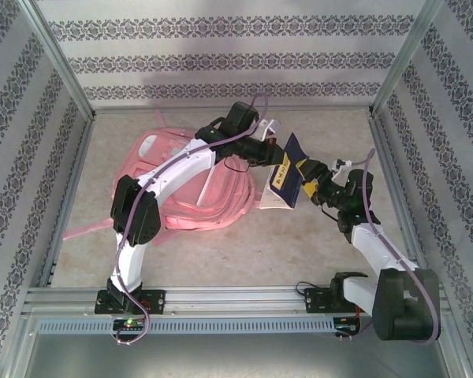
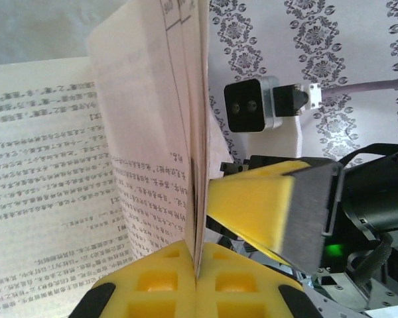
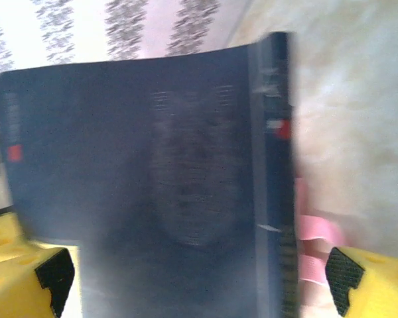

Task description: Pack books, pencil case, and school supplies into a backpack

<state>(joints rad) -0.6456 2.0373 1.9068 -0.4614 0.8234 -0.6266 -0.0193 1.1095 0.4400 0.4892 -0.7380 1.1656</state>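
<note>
The pink backpack (image 1: 221,198) lies flat on the left-centre of the table. Just past its right edge, a dark navy book (image 1: 288,177) hangs in the air with its white pages fanning downward. My left gripper (image 1: 270,153) reaches over the backpack and is shut on the book. In the left wrist view its yellow fingers (image 2: 152,281) pinch a sheaf of printed pages (image 2: 53,165). My right gripper (image 1: 311,175) stands open on the right side of the book, its fingers (image 3: 371,285) spread in front of the navy cover (image 3: 152,165). The pencil case and school supplies are out of view.
A pink backpack strap (image 1: 79,231) trails toward the left wall. Another strap (image 3: 315,242) shows below the book. Patterned walls and aluminium frame posts (image 1: 378,157) box in the table. Bare beige table (image 1: 260,252) lies in front of the backpack.
</note>
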